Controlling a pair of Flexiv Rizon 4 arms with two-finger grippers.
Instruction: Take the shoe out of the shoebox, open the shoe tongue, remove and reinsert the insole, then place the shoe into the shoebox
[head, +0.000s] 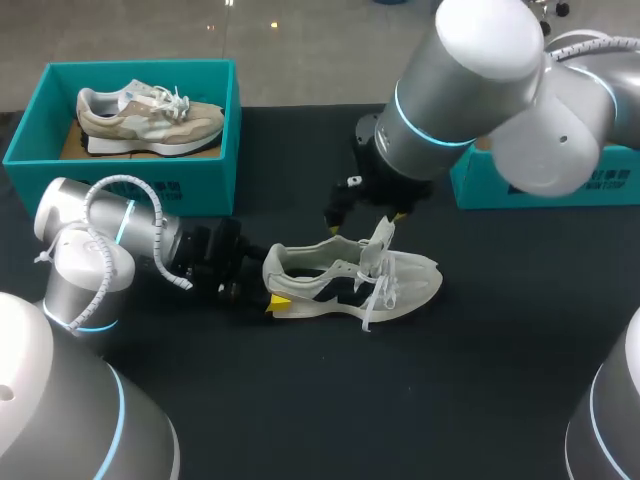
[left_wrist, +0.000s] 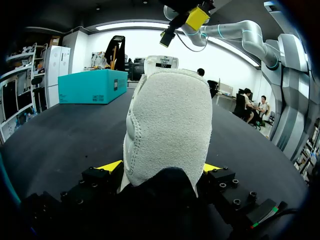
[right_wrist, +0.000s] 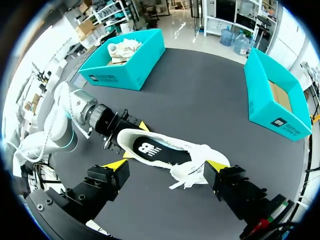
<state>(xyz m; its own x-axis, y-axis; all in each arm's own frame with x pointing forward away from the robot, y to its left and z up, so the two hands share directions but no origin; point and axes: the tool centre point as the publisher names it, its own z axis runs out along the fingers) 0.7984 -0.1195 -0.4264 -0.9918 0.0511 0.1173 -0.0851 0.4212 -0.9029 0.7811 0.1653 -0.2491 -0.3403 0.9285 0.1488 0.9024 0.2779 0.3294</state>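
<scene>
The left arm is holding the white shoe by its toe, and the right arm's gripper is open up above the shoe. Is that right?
Not quite. The left gripper holds the white shoe by its heel, not its toe: the head view shows the toe pointing away from it. The right gripper is indeed open above the shoe.

Shoe (head: 350, 282): off-white, dark side panels, white laces. Insole (right_wrist: 150, 150): black, white mark. Shoebox (head: 215, 150): teal; second shoe (head: 150, 118) inside is beige and white. Worktop (head: 400, 400): black. Left end effector (left_wrist: 160, 167) and right end effector (right_wrist: 166, 165): black, yellow tips.
</scene>
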